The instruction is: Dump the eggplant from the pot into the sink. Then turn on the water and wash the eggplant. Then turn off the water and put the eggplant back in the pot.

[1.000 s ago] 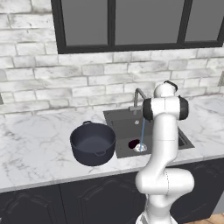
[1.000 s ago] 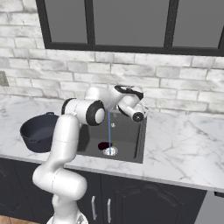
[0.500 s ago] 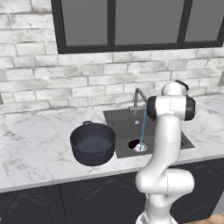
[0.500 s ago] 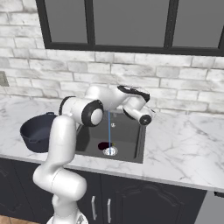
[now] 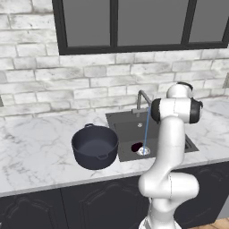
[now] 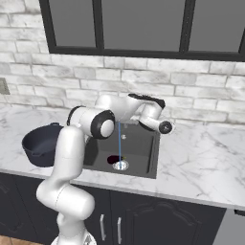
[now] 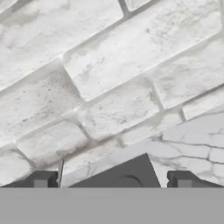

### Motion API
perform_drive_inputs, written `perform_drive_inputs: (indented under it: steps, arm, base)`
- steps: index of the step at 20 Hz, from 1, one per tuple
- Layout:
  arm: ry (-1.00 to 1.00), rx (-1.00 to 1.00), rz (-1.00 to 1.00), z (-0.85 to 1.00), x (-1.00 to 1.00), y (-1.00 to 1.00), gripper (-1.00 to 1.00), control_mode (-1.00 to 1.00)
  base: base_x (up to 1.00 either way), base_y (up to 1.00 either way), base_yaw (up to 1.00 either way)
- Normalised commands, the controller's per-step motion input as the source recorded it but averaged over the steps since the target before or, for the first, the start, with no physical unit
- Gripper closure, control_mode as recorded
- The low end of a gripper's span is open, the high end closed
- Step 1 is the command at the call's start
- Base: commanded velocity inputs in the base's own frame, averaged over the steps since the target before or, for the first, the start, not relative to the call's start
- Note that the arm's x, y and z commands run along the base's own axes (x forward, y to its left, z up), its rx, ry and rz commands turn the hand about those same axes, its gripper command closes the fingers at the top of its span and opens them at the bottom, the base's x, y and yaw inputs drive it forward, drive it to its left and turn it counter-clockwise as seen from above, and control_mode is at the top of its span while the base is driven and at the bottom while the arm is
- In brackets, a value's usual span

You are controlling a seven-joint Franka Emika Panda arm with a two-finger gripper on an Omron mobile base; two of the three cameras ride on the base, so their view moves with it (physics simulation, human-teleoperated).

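Water (image 5: 146, 129) runs in a thin blue stream from the faucet (image 5: 142, 99) down onto the drain (image 6: 120, 165) of the sink (image 6: 148, 152). The eggplant (image 6: 114, 159) lies on the basin floor just beside the drain, touching the foot of the stream; probably placed there so the flow rinses it. The pot (image 5: 95, 146) stands upright on the marble counter (image 5: 36, 147) just beside the sink, apparently empty, ready to take the eggplant back.

The gripper (image 7: 113, 180) hangs above the sink's back edge, aimed at the brick wall (image 7: 109, 74); its fingertips (image 7: 42, 179) stand apart with nothing between them. Wash stage judged under way; shutting off the water comes next.

Surface: white veined marble over dark cabinets. Whitewashed brick behind the sink, black-framed window (image 5: 134, 22) above.
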Motion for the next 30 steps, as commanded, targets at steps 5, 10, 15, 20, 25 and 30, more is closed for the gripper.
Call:
perform_drive_inputs:
  steps: [5,10,15,20,25,30]
  arm:
    - [0.18,0.0,0.0,-0.2,0.0,-0.05,-1.0,-1.0]
    - [0.07,0.0,0.0,-0.16,-0.04,0.0,-1.0,-1.0]
    - [0.0,0.0,0.0,-0.03,-0.01,0.01,-1.0,-1.0]
    - [0.0,0.0,0.0,-0.22,-0.04,0.13,-1.0,-1.0]
    - [0.0,0.0,0.0,-0.3,-0.01,0.19,-1.0,-1.0]
    - [0.0,0.0,0.0,-0.05,0.0,0.09,-1.0,-1.0]
  base:
    - [0.0,0.0,0.0]
    - [0.0,0.0,0.0]
    - [0.0,0.0,0.0]
    - [0.0,0.0,0.0]
    - [0.0,0.0,0.0]
    - [0.0,0.0,0.0]
